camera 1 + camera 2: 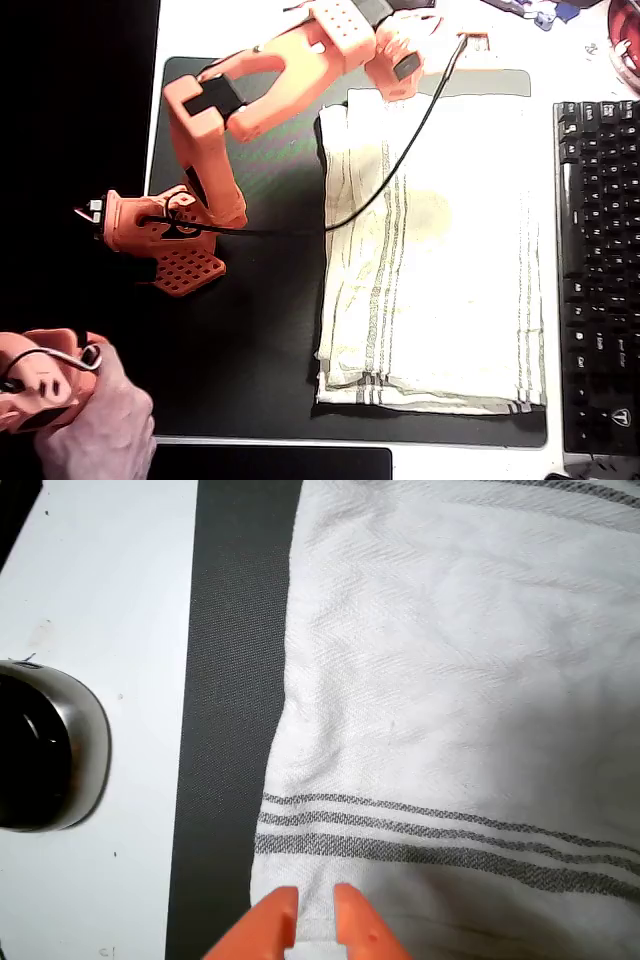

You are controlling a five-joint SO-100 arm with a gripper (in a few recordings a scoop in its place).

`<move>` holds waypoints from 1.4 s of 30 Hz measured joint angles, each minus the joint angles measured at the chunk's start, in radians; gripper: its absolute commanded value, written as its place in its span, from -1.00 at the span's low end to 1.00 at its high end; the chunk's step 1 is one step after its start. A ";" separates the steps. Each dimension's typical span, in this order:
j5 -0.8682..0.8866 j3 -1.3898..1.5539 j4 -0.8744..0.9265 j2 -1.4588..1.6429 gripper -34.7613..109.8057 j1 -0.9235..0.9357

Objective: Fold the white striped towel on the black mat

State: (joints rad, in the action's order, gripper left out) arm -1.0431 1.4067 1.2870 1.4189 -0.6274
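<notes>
The white striped towel (440,260) lies on the right half of the black mat (250,330), doubled over with stacked edges showing at its near end. My orange arm reaches from the left to the towel's far left corner, where the gripper (393,88) sits. In the wrist view the two orange fingertips (352,925) stand close together at the towel's (450,680) hem, just past the grey stripes, with no cloth pinched between them. The gripper (316,922) is beside the strip of mat (235,680).
A black keyboard (600,270) runs along the mat's right side. The arm's black cable (400,160) crosses over the towel. A round metal object (45,750) stands on the white table (90,580) beyond the mat's edge. The arm's base (165,235) stands on the mat's left part.
</notes>
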 measured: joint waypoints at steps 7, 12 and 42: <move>-0.012 -0.037 -0.020 -0.115 -0.39 0.008; -0.015 -0.086 -0.048 -0.204 -0.35 0.018; -0.031 -0.614 0.101 -0.704 -0.52 0.021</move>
State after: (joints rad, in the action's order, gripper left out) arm -1.0738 0.7931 1.3883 0.7148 -0.6059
